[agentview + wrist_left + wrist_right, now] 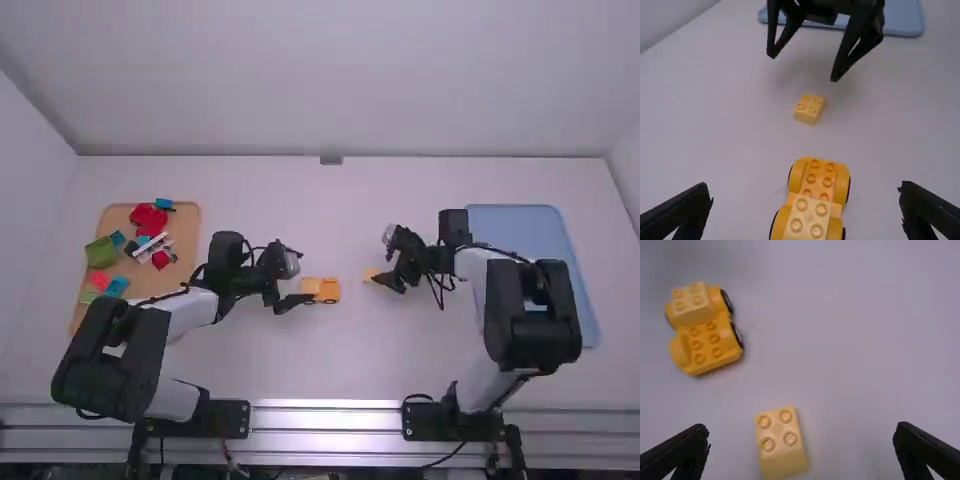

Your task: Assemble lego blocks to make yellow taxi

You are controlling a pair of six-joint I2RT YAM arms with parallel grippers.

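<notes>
My left gripper [286, 304] is at the left end of the orange-yellow car base [322, 290]; my right gripper [386, 284] is over a loose pale yellow brick [370, 273]. In the left wrist view, the car base [826, 176] carries a pale yellow 2x2 brick [809, 218] on one end, between the wide-apart fingers of the left gripper [805, 210]. The loose brick [809, 109] lies on the table beyond it, below the other gripper. In the right wrist view, the loose brick [782, 444] sits between the parted fingers of the right gripper [801, 450], touched by neither; the car base [709, 345] stands farther off.
At the left, an orange-brown tray [187, 220] holds several red, green, blue and white pieces, with the left arm reaching past it. A blue tray [530, 228] lies at the right, partly under the right arm.
</notes>
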